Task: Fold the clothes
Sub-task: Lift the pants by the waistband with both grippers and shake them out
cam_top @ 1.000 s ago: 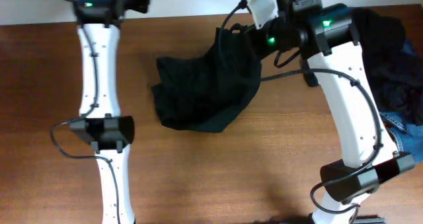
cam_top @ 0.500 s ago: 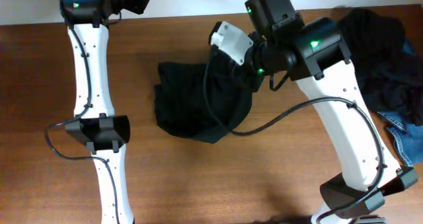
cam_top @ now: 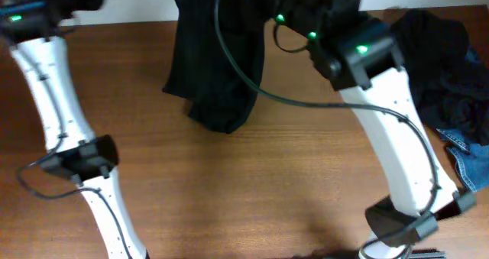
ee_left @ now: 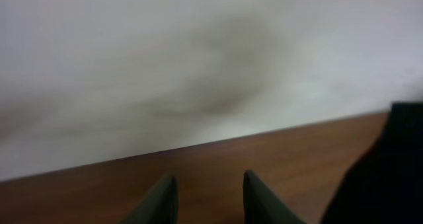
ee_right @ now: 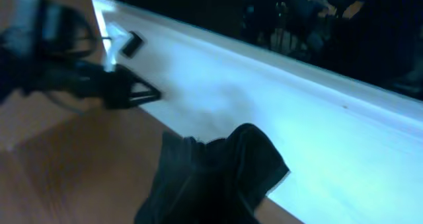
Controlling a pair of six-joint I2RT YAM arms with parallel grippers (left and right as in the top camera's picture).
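Brown wood table, pale wall behind, black garment raised.

We see a limp, matt black garment of soft wrinkled cloth over a smooth, faintly shiny wooden table, glossy white plastic on the left arm and right arm, and, at 3 o'clock, heaped dark cloth over blue denim.

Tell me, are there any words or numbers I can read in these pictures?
None can be read.
The black garment, the wooden table and the clothes pile show no letters, numbers or labels.
Both wrist views are too blurred to show any writing.
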